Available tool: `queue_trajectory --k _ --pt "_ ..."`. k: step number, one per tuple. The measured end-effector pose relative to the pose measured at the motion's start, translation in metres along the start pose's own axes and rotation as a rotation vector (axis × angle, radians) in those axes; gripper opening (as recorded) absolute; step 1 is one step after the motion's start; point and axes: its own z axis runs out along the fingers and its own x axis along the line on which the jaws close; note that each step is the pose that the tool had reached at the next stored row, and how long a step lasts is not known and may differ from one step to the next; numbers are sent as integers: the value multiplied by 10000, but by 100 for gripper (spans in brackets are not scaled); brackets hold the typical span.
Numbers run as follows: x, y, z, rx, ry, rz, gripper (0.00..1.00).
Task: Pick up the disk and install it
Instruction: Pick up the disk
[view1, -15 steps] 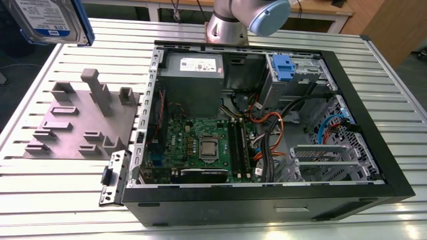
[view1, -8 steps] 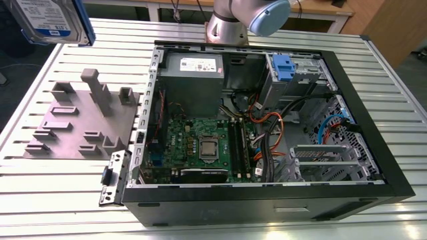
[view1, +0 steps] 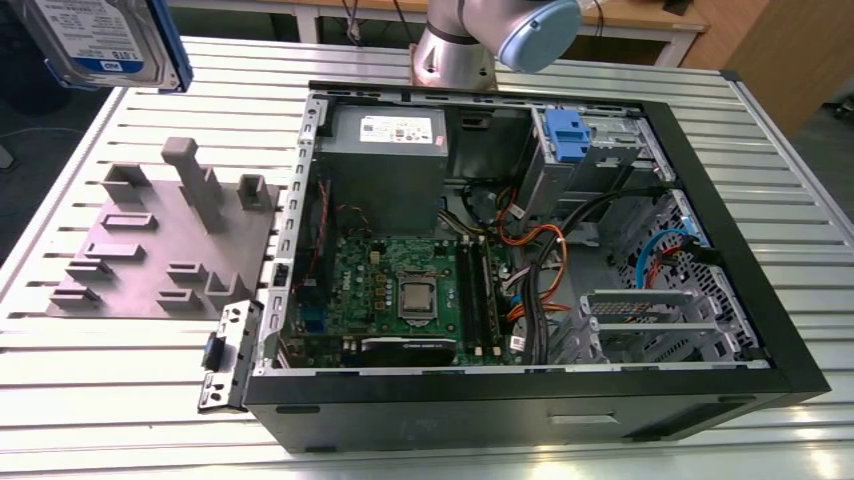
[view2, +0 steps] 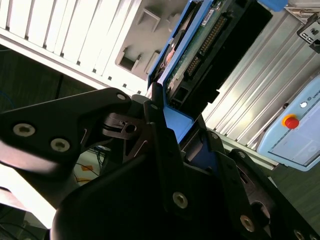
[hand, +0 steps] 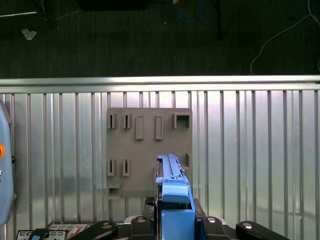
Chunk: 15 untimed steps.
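Blue-bracketed and silver, the disk (view1: 107, 40) hangs edge-on in the clamped hand (view2: 172, 117), raised above the grey fixture plate (view1: 160, 250) on the slatted desk (view1: 120, 400). A thin edge grip could let it twist or slip short of the open computer case (view1: 534, 400).

Some print can be read: a white-and-blue label (view1: 96, 38) covers the disk (view1: 114, 45), far left, and a white sticker (view1: 387, 127) marks the power supply (view1: 387, 175).

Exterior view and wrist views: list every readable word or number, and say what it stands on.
WD and 1TB on the disk's label, DELL on the motherboard.
Label on the disk: finer print blurred, unreadable.
Sticker on the power supply: too small to read.
Lettering on the pendant: cut off at the picture's edge.
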Motion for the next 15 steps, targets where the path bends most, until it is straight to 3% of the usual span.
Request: queue_trajectory --k 15 --pt "0 -39 1 0 0 0 36"
